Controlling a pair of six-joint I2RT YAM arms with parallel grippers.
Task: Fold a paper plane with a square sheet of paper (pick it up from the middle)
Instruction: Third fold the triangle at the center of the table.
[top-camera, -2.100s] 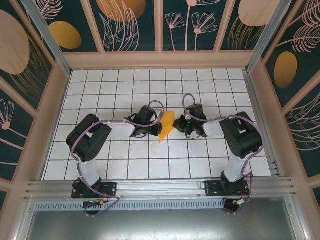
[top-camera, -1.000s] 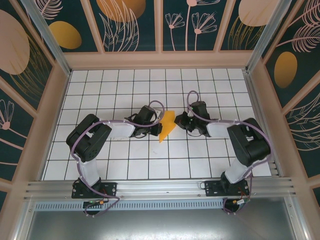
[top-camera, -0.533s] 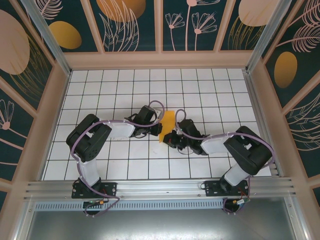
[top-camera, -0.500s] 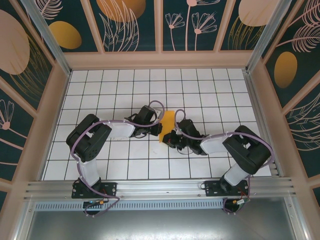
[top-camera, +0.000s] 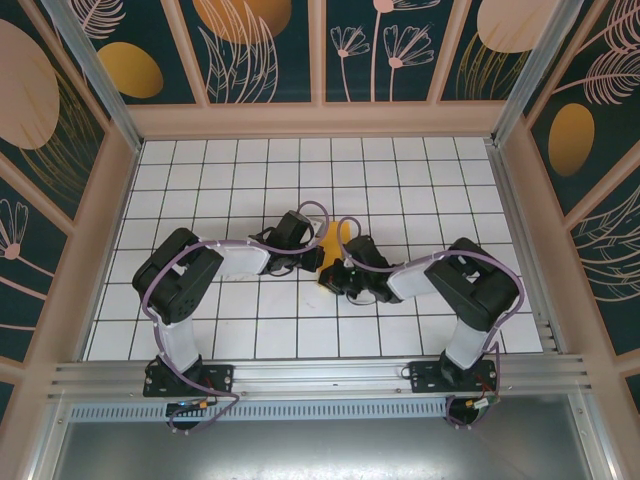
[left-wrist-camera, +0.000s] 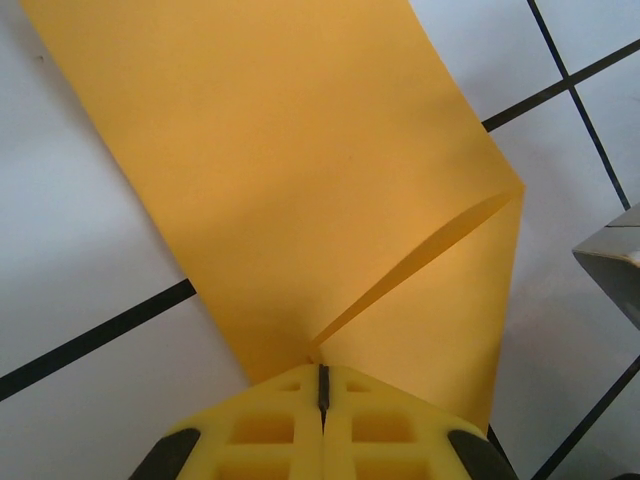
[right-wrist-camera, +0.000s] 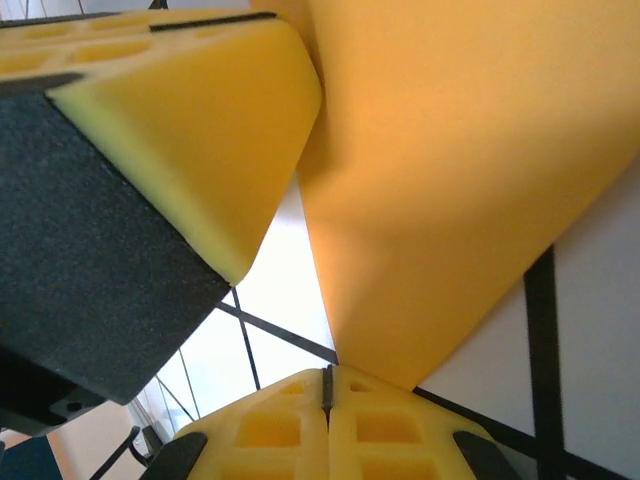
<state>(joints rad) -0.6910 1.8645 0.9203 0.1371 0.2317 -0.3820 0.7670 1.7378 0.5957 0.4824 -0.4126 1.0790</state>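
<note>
Now right end effector moved left, pinching folded paper; left end effector still pinching it.

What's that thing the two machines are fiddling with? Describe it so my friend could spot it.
Start at the white tiled floor of the box with patterned walls. Near its middle, the left pincer and right pincer both pinch the sheet of paper: thin, creased, the only orange-yellow thing on the tiles.
</note>
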